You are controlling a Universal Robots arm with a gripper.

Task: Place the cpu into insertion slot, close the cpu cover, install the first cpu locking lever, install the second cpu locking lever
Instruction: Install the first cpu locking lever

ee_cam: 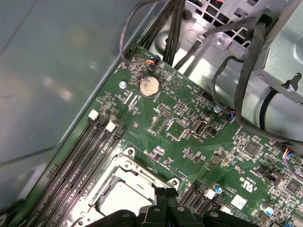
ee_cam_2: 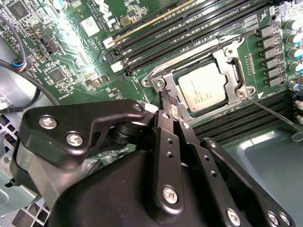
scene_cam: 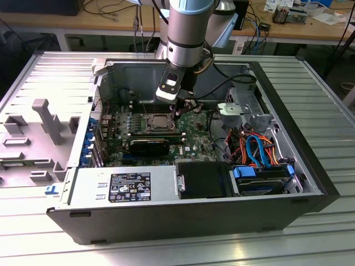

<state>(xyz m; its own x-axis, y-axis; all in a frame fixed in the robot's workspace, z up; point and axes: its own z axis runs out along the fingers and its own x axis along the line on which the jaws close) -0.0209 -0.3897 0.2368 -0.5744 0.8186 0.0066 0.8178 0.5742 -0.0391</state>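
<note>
A big grey and black metal computer case (scene_cam: pixel 183 216) is lying open on its side, and a thick silver and blue robot arm (scene_cam: pixel 186 33) is reaching down into it, right above the insertion slot. A flat green circuit board (ee_cam_2: pixel 71 56) is spreading out all around that square, silver-rimmed insertion slot (ee_cam_2: pixel 152 79). The black two-fingered gripper (ee_cam_2: pixel 168 101) is hanging just beside one corner of the insertion slot. Its fingers are pressing together and pinching nothing. The thin silver metal cpu cover (ee_cam_2: pixel 232 71), a frame with a square window, is lying flat on top of the insertion slot. The small square cpu (ee_cam_2: pixel 204 92) with its dull grey metal top is sitting inside the insertion slot and showing through the window. So the chip looks placed and the cover looks closed. One thin silver wire lever (ee_cam_2: pixel 274 113) is sticking out from a far corner of the insertion slot, and it looks loose. I think the lever step is the one in hand. That job is calling for careful aim, because the wire is very skinny and the tiny board parts are sitting close by.
</note>
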